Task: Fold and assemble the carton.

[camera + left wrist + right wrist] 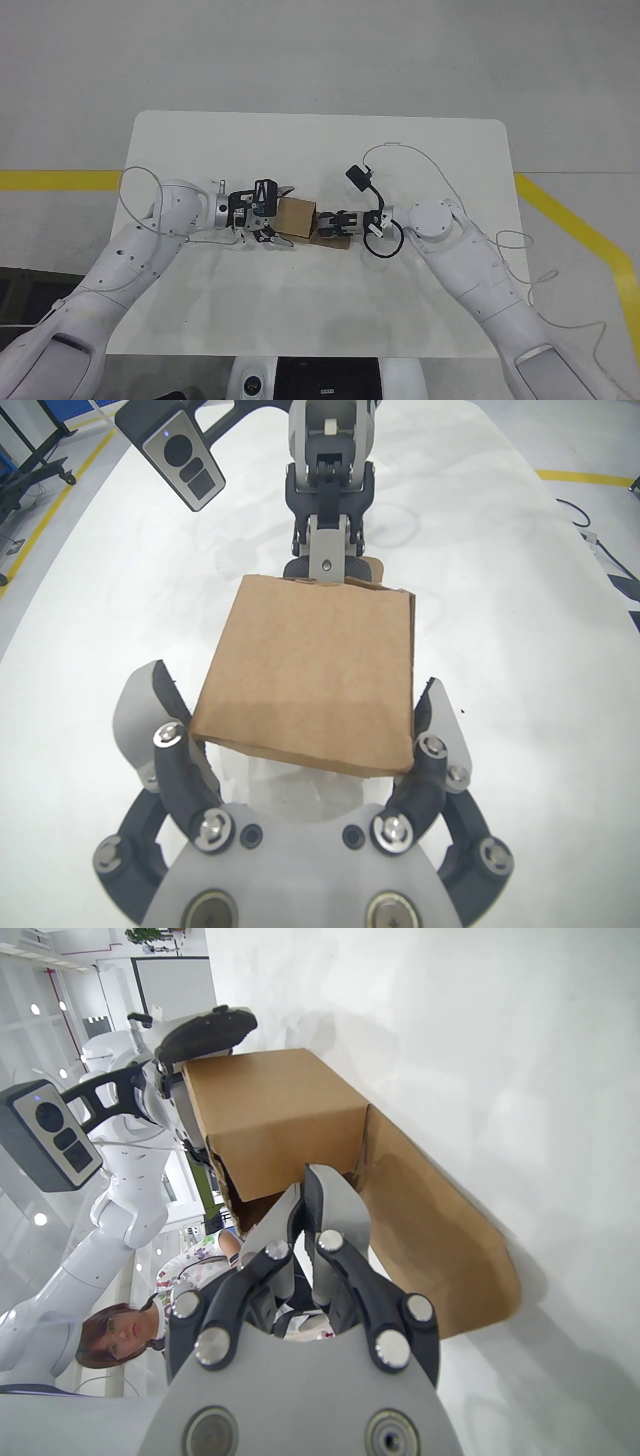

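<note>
While the carton is held above the middle of the desk between two arms, the left tool straddles its near end, jaws spread wide with both pads against opposite sides, apparently gripping it. The right tool, fingers drawn almost together with nothing visible between them, meets the far, open end. The step looks to be folding that end's flaps. Doing it well likely means the left tool bracing the body square without bowing the walls, while the right pushes each flap along its crease rather than into the panel. The right wrist view reveals what the left wrist view hides: a long flap splayed open above the desk and a ragged opening beside it. The left wrist view, in turn, gives the clean top panel and both pad contacts.
</note>
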Tool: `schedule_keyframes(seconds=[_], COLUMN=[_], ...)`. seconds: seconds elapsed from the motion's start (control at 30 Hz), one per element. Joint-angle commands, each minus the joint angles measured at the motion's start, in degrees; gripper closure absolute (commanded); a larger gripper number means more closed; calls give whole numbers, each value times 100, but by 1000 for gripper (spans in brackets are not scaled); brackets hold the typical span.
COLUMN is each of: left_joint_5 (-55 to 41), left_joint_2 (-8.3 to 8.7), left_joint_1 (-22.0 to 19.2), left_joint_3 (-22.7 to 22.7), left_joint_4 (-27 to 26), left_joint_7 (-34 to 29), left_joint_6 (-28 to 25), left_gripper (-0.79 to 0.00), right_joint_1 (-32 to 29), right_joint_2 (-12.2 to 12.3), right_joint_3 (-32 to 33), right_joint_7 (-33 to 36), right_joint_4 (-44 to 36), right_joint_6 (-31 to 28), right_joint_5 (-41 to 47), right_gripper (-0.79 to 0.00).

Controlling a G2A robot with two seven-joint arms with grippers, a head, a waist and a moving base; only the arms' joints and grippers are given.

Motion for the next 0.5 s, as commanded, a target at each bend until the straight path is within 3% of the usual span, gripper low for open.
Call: schedule_keyframes(seconds=[0.0, 0.47], left_joint_5=[-3, -11], left_joint_2=[1, 10], left_joint_1=[4, 13], left_joint_3=[-3, -11], left_joint_4=[-5, -30], left_joint_7=[-12, -61], left_joint_6=[0, 0], left_gripper=[-785, -785], right_joint_1=[9, 242], right_joint_2=[-27, -275], right_joint_3=[-44, -408], right_joint_7=[-80, -236], right_joint_4=[38, 565], right_joint_6=[-25, -482], right_joint_5=[35, 436], right_gripper=[0, 0])
